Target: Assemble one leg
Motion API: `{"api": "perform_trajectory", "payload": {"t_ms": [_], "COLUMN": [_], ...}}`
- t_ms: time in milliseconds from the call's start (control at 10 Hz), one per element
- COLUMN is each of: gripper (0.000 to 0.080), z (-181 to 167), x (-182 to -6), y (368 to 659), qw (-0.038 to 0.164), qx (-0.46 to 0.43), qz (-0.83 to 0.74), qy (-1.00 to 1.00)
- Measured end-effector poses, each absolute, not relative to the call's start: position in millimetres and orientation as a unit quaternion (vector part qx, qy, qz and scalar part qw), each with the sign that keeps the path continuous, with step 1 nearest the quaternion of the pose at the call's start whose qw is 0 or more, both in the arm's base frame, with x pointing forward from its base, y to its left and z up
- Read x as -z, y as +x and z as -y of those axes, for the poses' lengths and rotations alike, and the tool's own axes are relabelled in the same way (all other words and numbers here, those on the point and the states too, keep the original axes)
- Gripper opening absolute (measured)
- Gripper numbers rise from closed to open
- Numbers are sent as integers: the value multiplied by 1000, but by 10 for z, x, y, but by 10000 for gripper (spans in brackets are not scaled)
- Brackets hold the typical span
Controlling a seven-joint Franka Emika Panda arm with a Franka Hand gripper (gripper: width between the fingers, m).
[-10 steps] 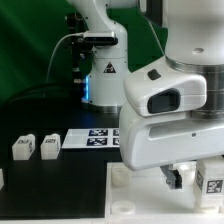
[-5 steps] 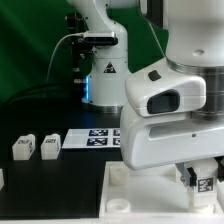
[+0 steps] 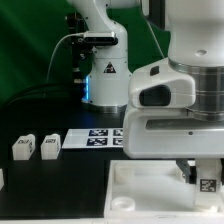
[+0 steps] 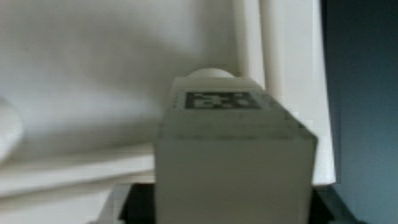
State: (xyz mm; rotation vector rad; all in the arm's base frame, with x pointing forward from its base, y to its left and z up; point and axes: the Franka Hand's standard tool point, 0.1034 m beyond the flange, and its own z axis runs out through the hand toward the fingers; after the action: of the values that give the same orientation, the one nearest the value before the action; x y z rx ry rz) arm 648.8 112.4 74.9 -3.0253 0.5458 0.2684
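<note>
Low at the exterior view's right, over the white panel [image 3: 135, 186]: gripper [image 3: 203, 177] clamped on the leg [image 3: 209, 184], tag facing outward. From the wrist, same leg [image 4: 231, 150] held between dark fingers [image 4: 128, 204]. Well apart, at the exterior view's left, two more legs [image 3: 22, 148] on the surface [image 3: 60, 190].

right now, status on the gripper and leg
Gripper shut on the leg. Leg held at the white panel, contact unclear. Spare legs sit apart, exterior view's left.
</note>
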Motion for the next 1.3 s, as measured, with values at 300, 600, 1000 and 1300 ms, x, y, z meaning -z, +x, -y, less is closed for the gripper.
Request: {"api": "perform_trajectory", "payload": {"t_ms": [300, 600, 1000, 1300], "gripper": [290, 291, 291, 544], "z": [-1028, -1064, -1069, -1098], "x": [-740, -743, -752, -775], "y": [6509, 6442, 6412, 6449], "qw": [23, 5, -15, 1], "qx": [-81, -70, -59, -49], "qz": [-426, -613, -730, -674], "qy": [-901, -787, -681, -737]}}
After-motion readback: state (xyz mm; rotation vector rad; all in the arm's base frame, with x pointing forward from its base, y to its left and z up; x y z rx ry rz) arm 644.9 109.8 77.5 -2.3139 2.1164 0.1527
